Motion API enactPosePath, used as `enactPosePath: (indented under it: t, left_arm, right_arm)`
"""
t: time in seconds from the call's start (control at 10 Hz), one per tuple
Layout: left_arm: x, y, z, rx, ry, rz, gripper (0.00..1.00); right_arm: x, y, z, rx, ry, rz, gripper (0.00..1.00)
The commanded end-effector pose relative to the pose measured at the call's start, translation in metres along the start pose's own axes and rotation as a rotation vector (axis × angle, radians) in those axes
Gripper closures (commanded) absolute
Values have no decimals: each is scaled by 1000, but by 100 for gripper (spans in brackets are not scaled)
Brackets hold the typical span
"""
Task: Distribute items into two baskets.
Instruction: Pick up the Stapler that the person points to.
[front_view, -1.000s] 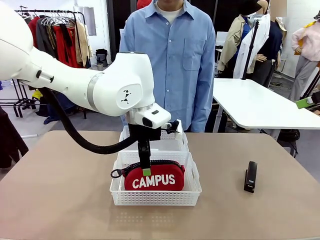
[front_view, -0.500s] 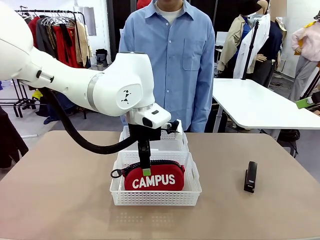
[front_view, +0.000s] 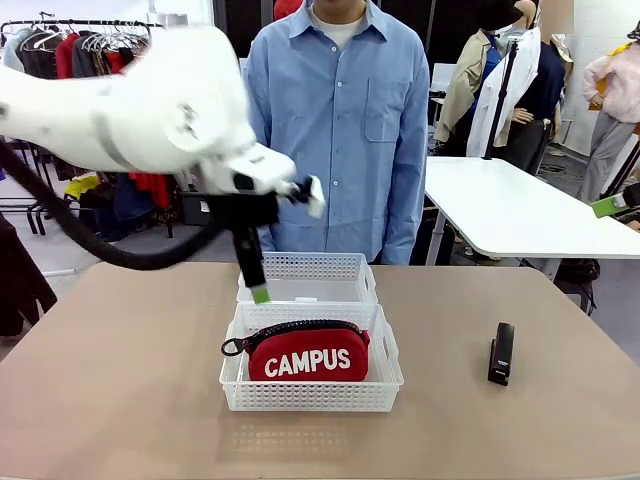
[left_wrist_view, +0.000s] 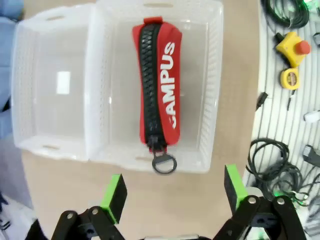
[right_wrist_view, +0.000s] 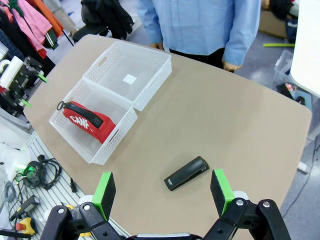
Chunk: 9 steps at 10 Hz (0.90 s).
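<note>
Lying in the wider basket (front_view: 310, 396) — red pouch (front_view: 308, 358); narrower basket (front_view: 300, 265) abuts it; left gripper (left_wrist_view: 175, 192), right gripper (right_wrist_view: 162, 192) gape, empty.

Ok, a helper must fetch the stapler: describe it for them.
On the tan table, look to the robot's right of the nearer white basket. The stapler lies alone on bare tabletop, small and black, unlike the red pouch inside that basket.
</note>
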<state>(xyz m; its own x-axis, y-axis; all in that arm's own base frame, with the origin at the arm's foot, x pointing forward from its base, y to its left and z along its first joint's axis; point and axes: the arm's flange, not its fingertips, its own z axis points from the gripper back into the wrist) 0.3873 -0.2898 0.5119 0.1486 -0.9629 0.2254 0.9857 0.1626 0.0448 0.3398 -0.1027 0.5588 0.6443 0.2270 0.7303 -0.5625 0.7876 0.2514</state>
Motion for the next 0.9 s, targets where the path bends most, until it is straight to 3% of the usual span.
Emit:
enactPosePath:
  t: [0.0,0.4,0.6,0.8]
  left_arm:
    - [-48,2,30,0,-69,21,0]
    - [-143,28,69,36,-194,196,0]
    - [-196,26,84,73,-299,279,0]
    - [-222,13,101,100,-438,301,0]
  right_arm:
    - [2,0,0,21,-24,9,0]
    - [2,0,0,21,-24,9,0]
    - [2,0,0,21,-24,9,0]
    - [2,0,0,21,-24,9,0]
